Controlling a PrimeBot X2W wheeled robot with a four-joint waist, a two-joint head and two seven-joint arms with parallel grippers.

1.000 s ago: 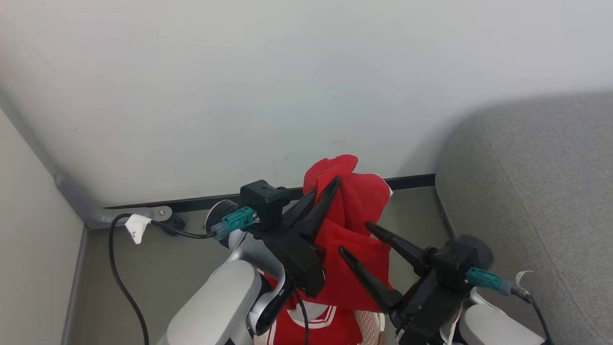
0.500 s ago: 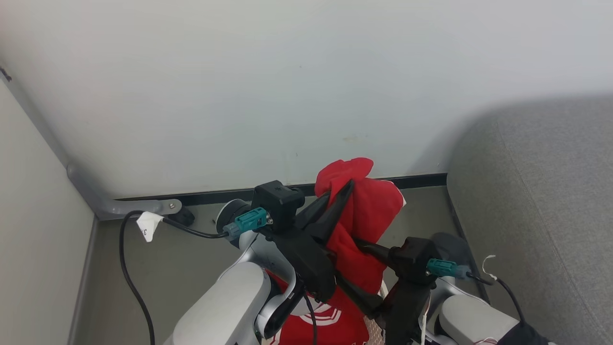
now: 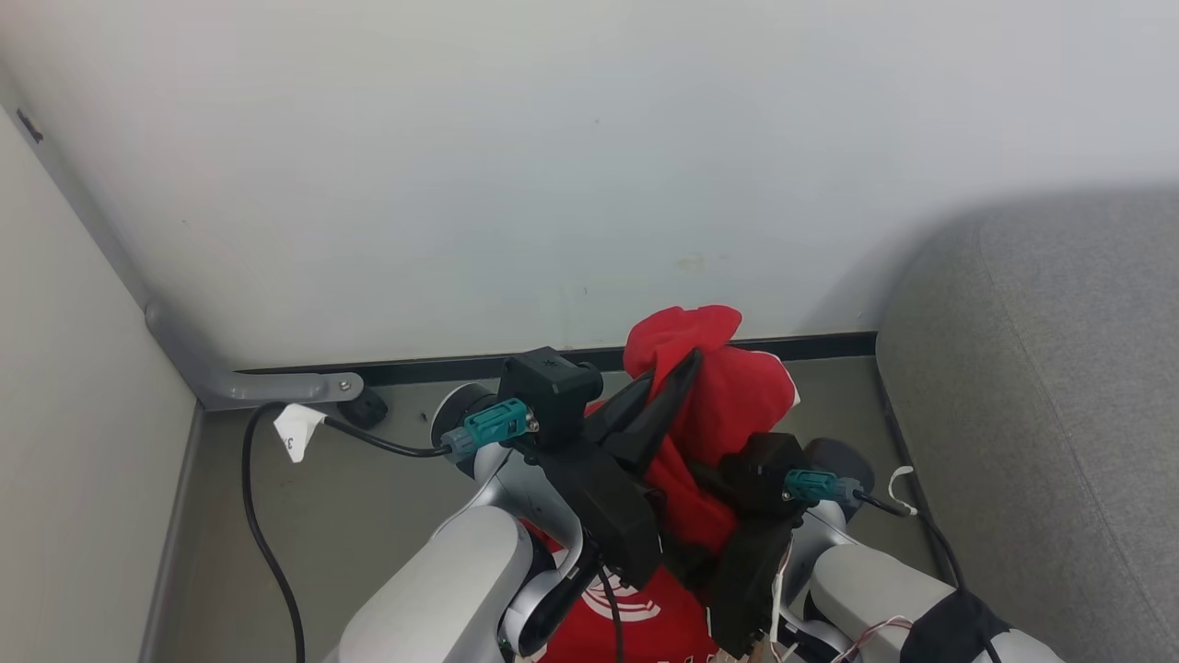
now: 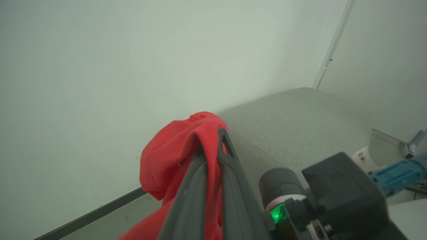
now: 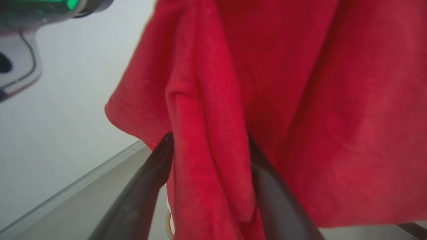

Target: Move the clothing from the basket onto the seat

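My left gripper (image 3: 686, 361) is shut on the top of a red piece of clothing (image 3: 728, 396), which hangs down from its fingers; the left wrist view shows the cloth (image 4: 173, 156) bunched over the closed left gripper (image 4: 211, 140). My right gripper (image 5: 208, 138) is open, with a hanging fold of the red cloth (image 5: 213, 110) between its two fingers. In the head view its dark wrist (image 3: 760, 470) presses into the cloth from the right. Another red garment with white striped trim (image 3: 636, 612) lies below between my forearms. The basket is hidden under my arms. The grey seat (image 3: 1041, 368) is to the right.
A white wall (image 3: 553, 166) with a dark baseboard stands close ahead. A grey pipe (image 3: 230, 382) runs along the left corner. A black cable with a white tag (image 3: 295, 433) trails over the grey-green floor (image 3: 368, 516). The seat's rounded edge (image 4: 293, 120) lies beyond the cloth.
The head view has shifted. My right gripper has moved left and down into the hanging cloth, so a fold now sits between its open fingers. The left gripper keeps its hold.
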